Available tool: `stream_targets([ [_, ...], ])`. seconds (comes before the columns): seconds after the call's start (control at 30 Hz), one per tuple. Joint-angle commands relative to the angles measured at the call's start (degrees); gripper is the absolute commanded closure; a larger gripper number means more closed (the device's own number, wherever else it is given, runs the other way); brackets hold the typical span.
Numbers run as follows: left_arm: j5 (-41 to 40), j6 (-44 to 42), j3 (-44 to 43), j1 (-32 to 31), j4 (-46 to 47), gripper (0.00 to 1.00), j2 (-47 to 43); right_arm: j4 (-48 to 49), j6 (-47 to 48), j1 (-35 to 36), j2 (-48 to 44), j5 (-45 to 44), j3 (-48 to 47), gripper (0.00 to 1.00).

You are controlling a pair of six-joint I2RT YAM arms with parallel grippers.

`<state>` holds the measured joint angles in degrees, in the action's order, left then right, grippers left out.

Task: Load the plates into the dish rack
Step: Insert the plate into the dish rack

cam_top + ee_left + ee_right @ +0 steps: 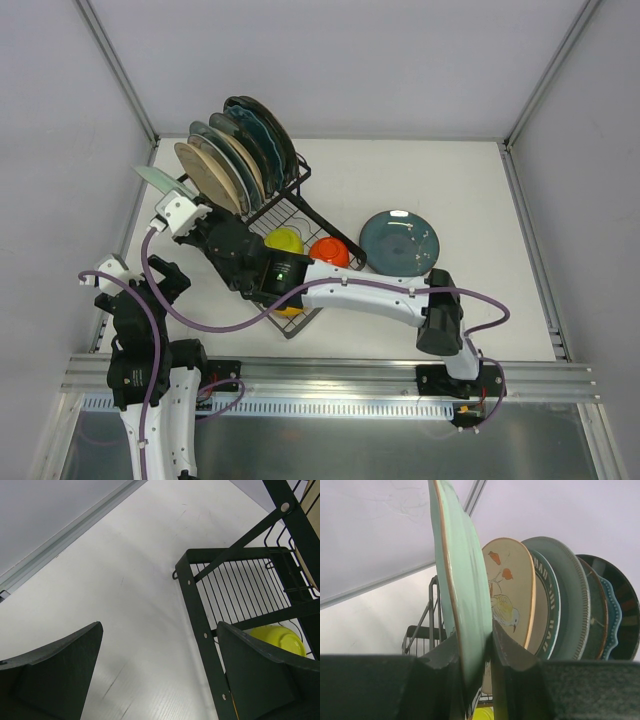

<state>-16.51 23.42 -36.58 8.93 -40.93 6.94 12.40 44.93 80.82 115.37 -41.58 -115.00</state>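
My right gripper (172, 203) is shut on the rim of a mint green plate (157, 181) and holds it on edge at the left end of the black dish rack (300, 235). In the right wrist view the gripper (472, 635) clamps this plate (465, 580) just in front of a cream plate with a bird design (512, 590). Several plates (235, 150) stand in the raised slots. A grey-blue plate (400, 243) lies flat on the table, right of the rack. My left gripper (160, 680) is open and empty over the table beside the rack's corner (200, 610).
A yellow bowl (284, 240) and an orange bowl (329, 252) sit in the rack's lower basket; the yellow one also shows in the left wrist view (280, 637). My right arm (360, 292) stretches across the basket. Walls close in the table at the left and back.
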Motion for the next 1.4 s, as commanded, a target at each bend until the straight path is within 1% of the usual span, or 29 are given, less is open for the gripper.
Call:
stream_targets([
  [0.0, 1.22, -0.13, 0.54, -0.32, 2.52, 0.01, -0.52, 11.41, 1.65, -0.66, -0.59, -2.53, -5.23, 0.99],
  [0.2, 1.4, -0.13, 0.45, -0.32, 2.52, 0.01, -0.61, 13.86, 1.92, -1.62, 0.55, -4.73, -4.62, 0.99],
  [0.63, 1.57, -0.22, 0.54, -0.4, 2.52, 0.01, -0.44, 16.16, 3.5, -1.98, -0.85, -4.47, -4.0, 1.0],
  [0.87, 1.75, -0.22, 0.63, -0.32, 2.61, 0.01, -0.35, 15.81, 1.74, -2.77, -1.9, -5.17, -0.75, 1.0],
  [1.13, 2.01, -0.3, 0.63, -0.32, 2.52, 0.01, -0.17, 12.38, -3.35, -4.09, -1.91, -5.79, 1.09, 0.99],
  [1.23, 2.01, -0.3, 0.63, -0.32, 2.69, 0.01, -0.17, 10.98, -4.23, -4.26, -1.73, -5.35, 0.92, 1.0],
  [1.37, 2.1, -0.3, 0.63, -0.32, 2.69, 0.01, -0.08, 7.65, -7.82, -5.14, -1.64, -5.0, 0.48, 0.99],
])
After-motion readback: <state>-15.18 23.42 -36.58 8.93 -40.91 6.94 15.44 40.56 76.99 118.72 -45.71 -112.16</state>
